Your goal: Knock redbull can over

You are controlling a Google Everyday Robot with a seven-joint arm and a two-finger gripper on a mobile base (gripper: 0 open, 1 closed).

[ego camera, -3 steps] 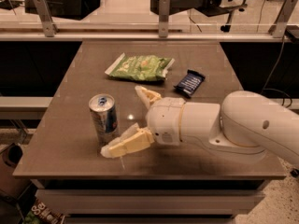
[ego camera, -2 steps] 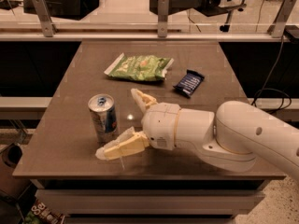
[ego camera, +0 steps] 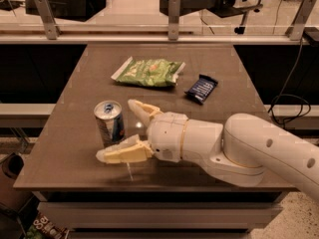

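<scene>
The redbull can, slim, silver and blue with a pull-tab top, stands upright on the brown table at the front left. My gripper is open, at the end of the white arm that reaches in from the right. One cream finger lies behind and to the right of the can. The other finger lies in front of the can, near the table's front edge. The can stands at the mouth of the open fingers, close to both; I cannot tell whether they touch it.
A green snack bag lies at the middle back of the table. A dark blue wrapped bar lies to its right. A railing with metal posts runs behind the table. The floor drops away at the left and front edges.
My gripper and arm have moved left, towards the can. The can still stands upright in the same place.
</scene>
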